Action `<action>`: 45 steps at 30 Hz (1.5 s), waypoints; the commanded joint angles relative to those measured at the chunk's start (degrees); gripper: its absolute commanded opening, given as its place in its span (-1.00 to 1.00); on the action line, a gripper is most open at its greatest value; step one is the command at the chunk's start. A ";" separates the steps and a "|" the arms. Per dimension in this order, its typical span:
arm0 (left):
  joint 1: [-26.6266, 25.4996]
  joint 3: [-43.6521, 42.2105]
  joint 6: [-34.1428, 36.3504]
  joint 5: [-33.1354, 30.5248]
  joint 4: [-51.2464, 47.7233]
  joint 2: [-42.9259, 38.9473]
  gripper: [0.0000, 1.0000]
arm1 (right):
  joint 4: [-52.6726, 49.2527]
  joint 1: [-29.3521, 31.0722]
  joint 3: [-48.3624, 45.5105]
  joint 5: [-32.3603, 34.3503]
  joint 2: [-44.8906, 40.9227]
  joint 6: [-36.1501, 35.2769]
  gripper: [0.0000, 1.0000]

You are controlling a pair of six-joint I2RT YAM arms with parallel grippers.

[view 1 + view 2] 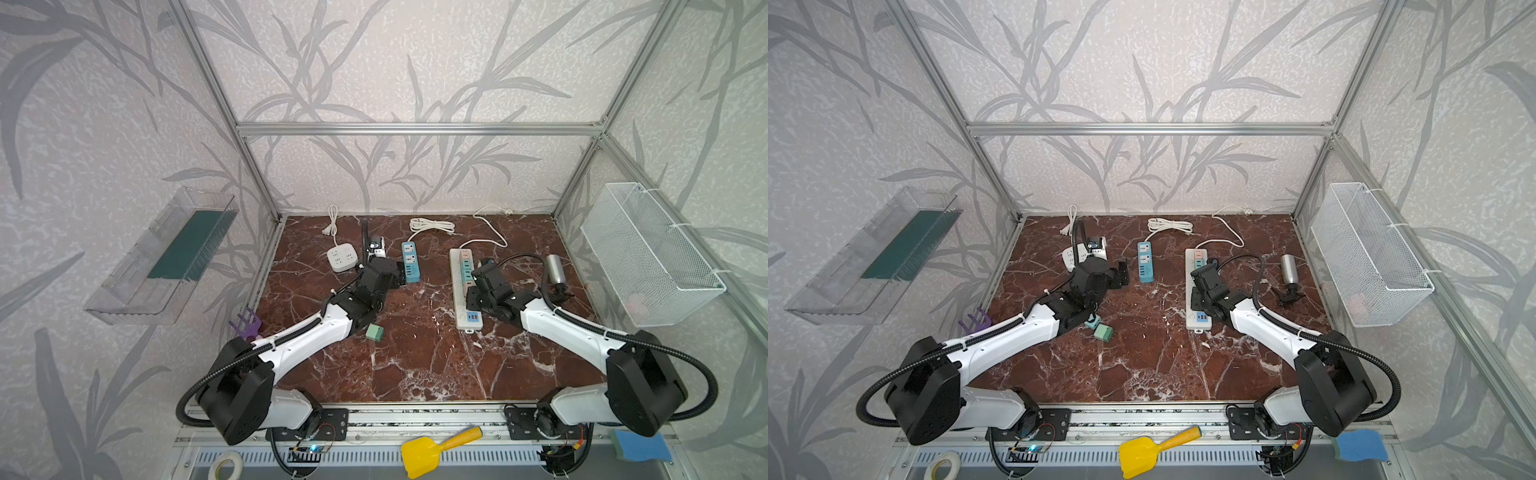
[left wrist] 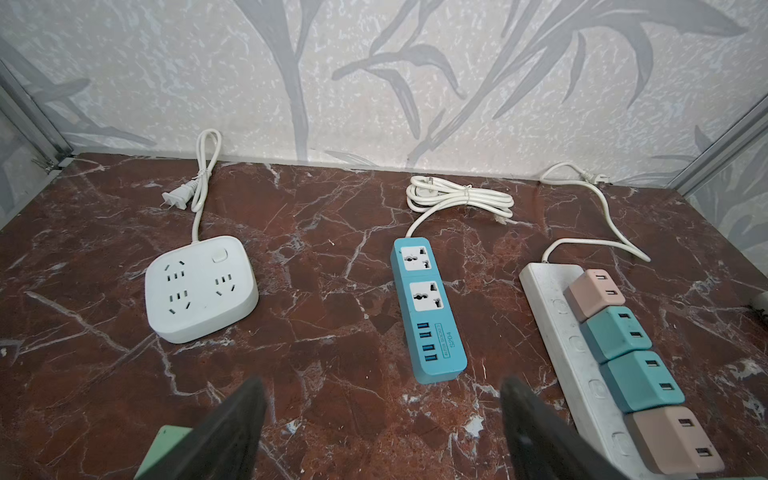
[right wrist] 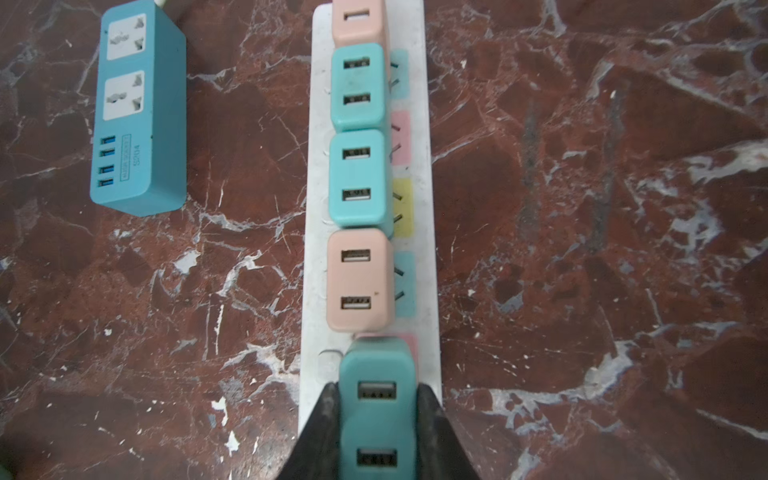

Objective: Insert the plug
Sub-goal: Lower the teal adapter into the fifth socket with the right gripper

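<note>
While the right gripper (image 3: pixel 377 395) is clamped on a teal two-port USB charger plug (image 3: pixel 376 365), one finger on each side face, that plug sits over the long white power strip (image 3: pixel 316 270). It's next in line after a row of four seated chargers (image 3: pixel 356 178), which run pink, teal, teal, pink. The held plug is just beside the nearest pink one, with a thin gap between them. A pink socket patch peeks out from behind it. Can't tell from any view whether the pins are in the slots or just above them.

Left gripper (image 2: pixel 382 386): jaws wide apart, nothing between them, over bare red-brown marble tabletop (image 2: pixel 332 257). It faces the short blue power strip (image 2: pixel 428 307), which lies between a square white power strip (image 2: pixel 199 286) and the long white one. The white cords from all three run toward the back wall.

A loose green charger plug (image 1: pixel 375 332) lies on the marble just beside the left arm, not gripped. Its pins show in a top view.
</note>
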 commanded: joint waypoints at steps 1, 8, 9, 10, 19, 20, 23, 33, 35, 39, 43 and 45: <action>0.34 0.45 -1.14 -0.24 0.10 -1.09 0.77 | 1.33 -0.16 -0.34 2.34 -0.51 -0.59 -1.00; 0.48 0.45 -1.08 0.04 0.19 -1.45 0.77 | -0.05 -0.19 0.72 -1.79 1.66 -1.35 -1.00; 0.50 0.35 -1.13 0.12 0.33 -1.44 0.77 | -0.06 -0.16 0.66 -2.20 1.64 -1.27 -1.00; 0.46 0.32 -1.31 0.25 0.37 -1.37 0.77 | 0.01 -0.17 0.55 -2.49 1.64 -1.18 -1.00; 0.45 0.28 -1.50 0.79 0.27 -1.09 0.76 | -0.22 -0.07 -0.27 -3.17 1.90 -0.66 -1.00; 0.45 0.32 -1.46 0.82 0.40 -1.02 0.76 | -0.79 -0.07 -0.18 -2.84 1.91 -0.74 -1.00; 0.48 0.33 -1.43 0.91 0.43 -0.96 0.76 | -1.90 0.00 -0.32 -1.83 2.07 -1.01 -1.00; 0.51 0.31 -1.31 0.91 0.36 -1.00 0.75 | -5.67 2.30 2.21 2.21 7.45 1.41 -1.00; 0.50 0.34 -1.32 0.87 0.36 -1.10 0.75 | -6.62 2.65 2.20 2.85 8.50 1.95 -1.00; 0.48 0.24 -1.27 0.84 0.44 -1.09 0.75 | -5.89 2.60 -0.08 2.29 9.99 2.93 -1.00; 0.50 0.19 -1.36 1.06 0.44 -0.98 0.75 | -5.81 2.66 -1.45 1.64 11.03 3.75 -1.00; 0.52 0.22 -1.40 1.06 0.38 -0.87 0.75 | -5.92 2.61 -1.55 2.39 10.62 3.74 -1.00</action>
